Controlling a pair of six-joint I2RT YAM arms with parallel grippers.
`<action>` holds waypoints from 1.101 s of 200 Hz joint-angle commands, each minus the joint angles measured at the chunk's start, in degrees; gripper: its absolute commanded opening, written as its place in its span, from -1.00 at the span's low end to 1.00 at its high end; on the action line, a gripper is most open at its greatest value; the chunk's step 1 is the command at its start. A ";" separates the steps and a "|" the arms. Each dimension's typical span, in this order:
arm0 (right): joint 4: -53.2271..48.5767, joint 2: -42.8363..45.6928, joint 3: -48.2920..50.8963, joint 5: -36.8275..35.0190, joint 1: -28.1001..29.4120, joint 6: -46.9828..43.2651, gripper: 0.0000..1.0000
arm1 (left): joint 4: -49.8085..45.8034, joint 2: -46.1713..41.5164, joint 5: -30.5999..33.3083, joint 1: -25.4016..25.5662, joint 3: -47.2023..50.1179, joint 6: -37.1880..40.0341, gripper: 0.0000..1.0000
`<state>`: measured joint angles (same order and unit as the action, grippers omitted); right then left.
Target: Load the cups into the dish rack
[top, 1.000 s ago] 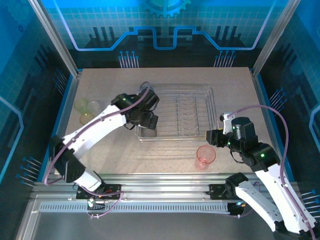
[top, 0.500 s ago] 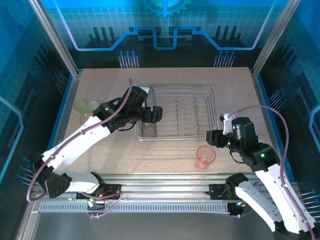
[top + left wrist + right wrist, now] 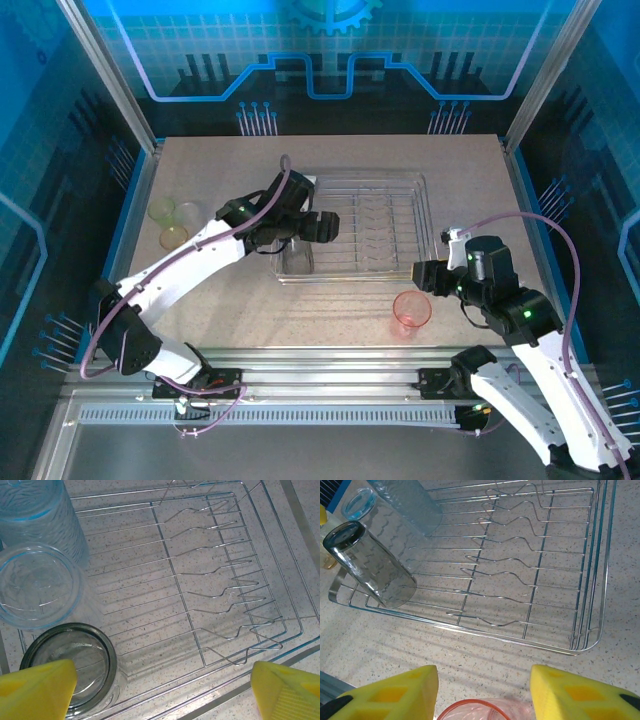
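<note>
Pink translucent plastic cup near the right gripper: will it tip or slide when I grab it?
Likely light: the pink translucent plastic cup looks thin-walled, so a one-sided nudge from the open right gripper may skid it. Standing upright, mouth up, it could tip, then roll. Its smooth wall may slip.

Silver wire for the dish rack (image 3: pixel 385 190), speckled beige for the table (image 3: pixel 330 310) — a smoky grey cup (image 3: pixel 375 572), a clear cup (image 3: pixel 37 582), a pale blue cup (image 3: pixel 412 502) with wavy ribbing, a pink cup (image 3: pixel 411 313), yellow-green cups (image 3: pixel 162 210) — yellow on the right gripper (image 3: pixel 484 690)
</note>
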<state>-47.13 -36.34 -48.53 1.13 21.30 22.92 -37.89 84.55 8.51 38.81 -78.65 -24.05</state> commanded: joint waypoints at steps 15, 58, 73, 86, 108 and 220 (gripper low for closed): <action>0.44 0.08 0.28 1.07 -0.50 0.21 0.05 | 2.83 0.57 -0.68 -1.11 2.74 -0.43 0.81; 0.51 -0.27 -0.22 1.03 -0.49 -0.19 0.05 | 2.49 1.84 -1.11 -1.74 3.46 -1.83 0.79; 0.68 -0.22 -0.15 0.74 -0.54 -0.57 0.05 | 3.14 1.22 -1.86 -1.72 4.57 -2.97 0.79; 1.10 -0.27 0.03 0.49 -0.53 -0.81 0.05 | 3.78 0.47 -2.58 -1.72 5.70 -4.18 0.79; 1.67 -0.73 -0.05 0.46 -0.49 -1.02 0.05 | 3.79 -0.77 -3.12 -1.72 7.22 -6.23 0.78; 2.42 -3.45 -0.29 2.73 -0.56 -0.13 0.06 | 2.53 -7.70 -4.36 -1.76 8.25 -6.36 0.78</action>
<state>-44.99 -39.22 -48.47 2.24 21.30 22.68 -33.71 80.01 5.50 37.28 -70.02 -30.76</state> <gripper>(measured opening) 0.527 0.891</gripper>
